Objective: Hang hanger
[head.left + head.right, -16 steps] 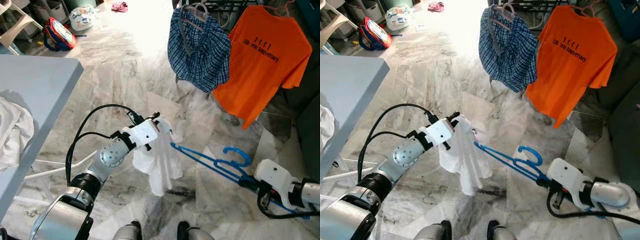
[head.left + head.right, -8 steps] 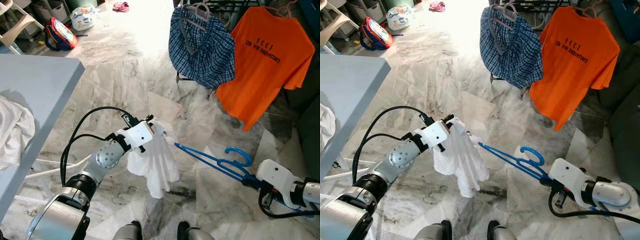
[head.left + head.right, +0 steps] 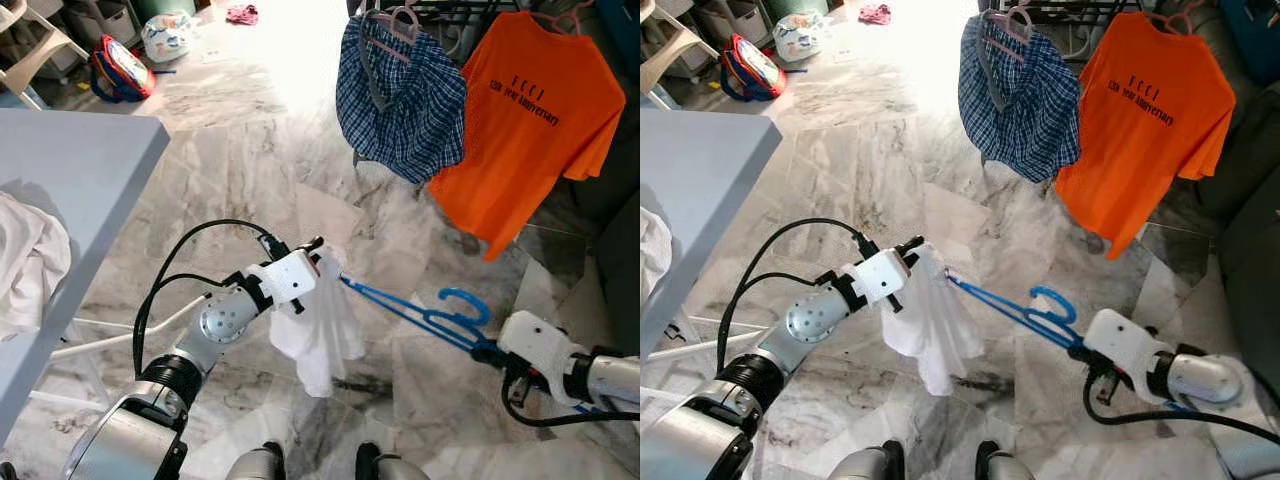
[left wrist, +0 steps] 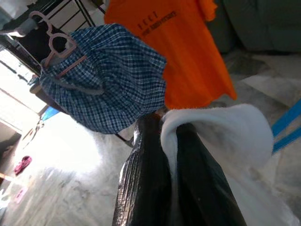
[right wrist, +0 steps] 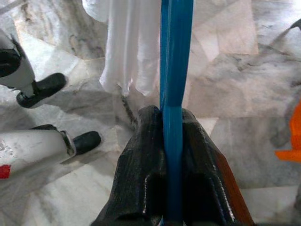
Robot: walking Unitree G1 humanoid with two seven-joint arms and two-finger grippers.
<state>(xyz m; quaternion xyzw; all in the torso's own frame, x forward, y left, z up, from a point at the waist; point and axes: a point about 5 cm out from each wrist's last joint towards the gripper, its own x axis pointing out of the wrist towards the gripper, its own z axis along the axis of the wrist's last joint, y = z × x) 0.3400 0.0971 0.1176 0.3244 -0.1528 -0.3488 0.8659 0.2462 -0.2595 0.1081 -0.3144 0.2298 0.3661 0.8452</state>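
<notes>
At about the same height, left gripper stays clamped on white cloth; right gripper clamps blue hanger.

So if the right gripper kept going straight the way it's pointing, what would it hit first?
Probably the white cloth. The right gripper points along the blue hanger it clamps, and the cloth hangs at the hanger's far end, held by the left gripper. Depth is uncertain.

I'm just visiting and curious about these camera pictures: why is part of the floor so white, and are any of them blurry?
Eye views: sunlight glares on the marble floor at the top, washing it out; the rest is sharp. Left wrist view: the same glare, and the black fingers pinching the white cloth look soft, too close. Right wrist view: evenly lit, blue hanger clear.
</notes>
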